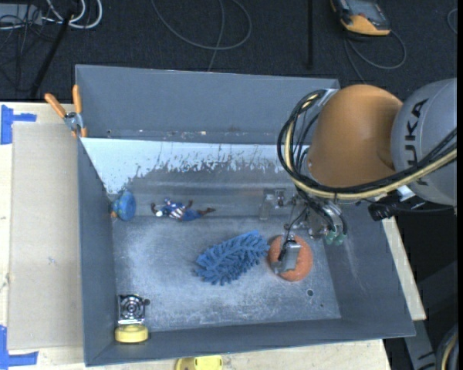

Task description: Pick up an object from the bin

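IN THE BIN: My gripper (pixel 291 249) covers the upper middle of an orange rounded thing (pixel 298 268) near the right wall of the bin (pixel 216 99); what kind of thing it is I cannot tell. My orange wrist cover (pixel 351 137) and cables (pixel 293 141) hide the bin's far right corner and part of its right rim. My arm (pixel 436 141) is cut off by the picture's right edge. A blue-and-white piece (pixel 177 210) by the far wall is too small to name, as is a silvery item (pixel 131 307) in the near left corner.
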Robot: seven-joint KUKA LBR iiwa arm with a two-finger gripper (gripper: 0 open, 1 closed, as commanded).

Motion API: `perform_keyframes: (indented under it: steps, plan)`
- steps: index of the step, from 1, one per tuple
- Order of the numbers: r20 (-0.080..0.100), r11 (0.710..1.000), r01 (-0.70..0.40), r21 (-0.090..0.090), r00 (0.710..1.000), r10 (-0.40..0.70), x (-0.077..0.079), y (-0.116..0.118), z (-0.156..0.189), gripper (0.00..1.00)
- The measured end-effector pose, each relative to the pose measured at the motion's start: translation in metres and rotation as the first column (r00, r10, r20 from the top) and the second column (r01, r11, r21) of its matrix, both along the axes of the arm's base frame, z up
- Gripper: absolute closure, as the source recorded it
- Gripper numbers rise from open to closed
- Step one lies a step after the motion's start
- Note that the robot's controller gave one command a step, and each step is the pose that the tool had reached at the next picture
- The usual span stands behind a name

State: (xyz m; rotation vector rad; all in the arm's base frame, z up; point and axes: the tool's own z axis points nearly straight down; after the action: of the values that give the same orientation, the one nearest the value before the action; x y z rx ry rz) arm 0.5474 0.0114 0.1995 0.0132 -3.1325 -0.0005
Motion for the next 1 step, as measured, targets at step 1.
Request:
perform_keyframes:
  steps: [1]
  plan:
    - [0.008, 1.0, 0.0, 0.0, 1.0, 0.0, 0.0013, 0.0, 0.0046, 0.0]
